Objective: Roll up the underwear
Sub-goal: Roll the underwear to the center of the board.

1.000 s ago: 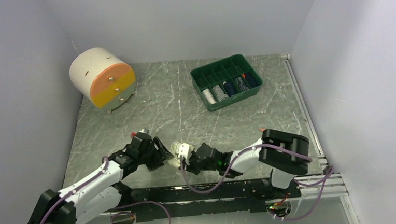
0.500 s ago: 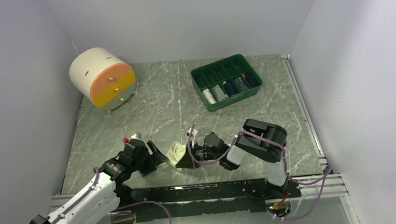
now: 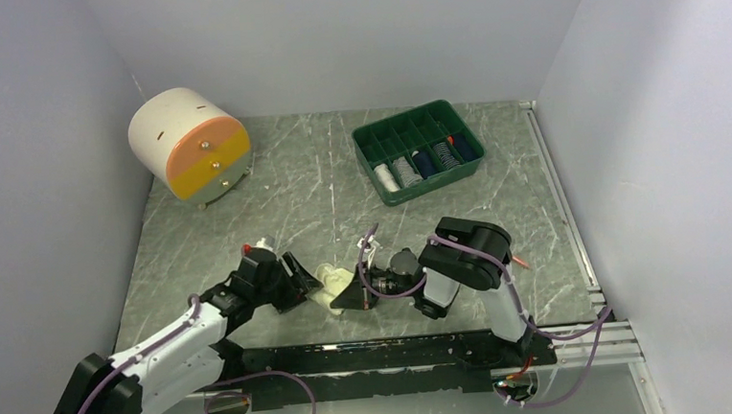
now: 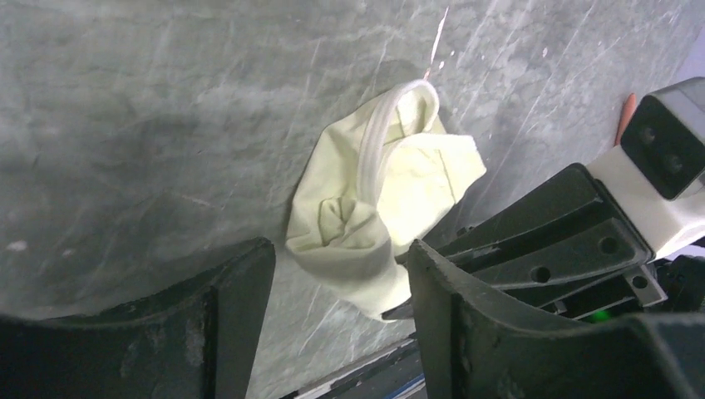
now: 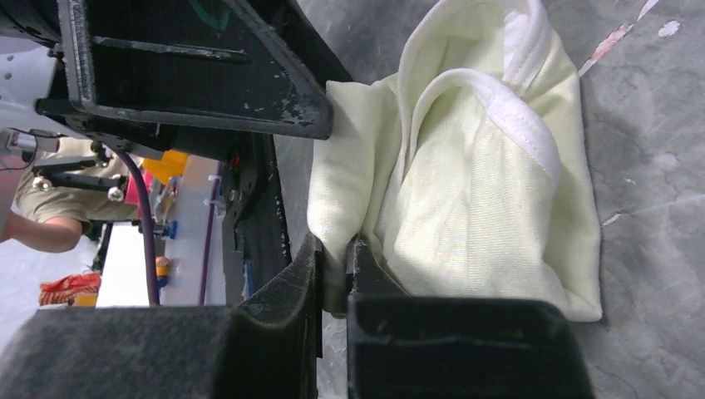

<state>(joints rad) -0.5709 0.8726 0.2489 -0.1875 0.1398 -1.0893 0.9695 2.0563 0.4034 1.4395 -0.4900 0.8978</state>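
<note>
the cream underwear (image 4: 378,208) lies half-bunched on the table (image 3: 276,203) near its front edge, between our two grippers, with its elastic band (image 4: 391,125) looping at the end away from our left arm. our right gripper (image 5: 334,253) is clamped on a fold at the cloth's edge. our left gripper (image 4: 337,266) stands spread, gripping nothing, with the bundle just ahead of its gap. we judge the right arm best placed to roll it by turning its grip.
</note>
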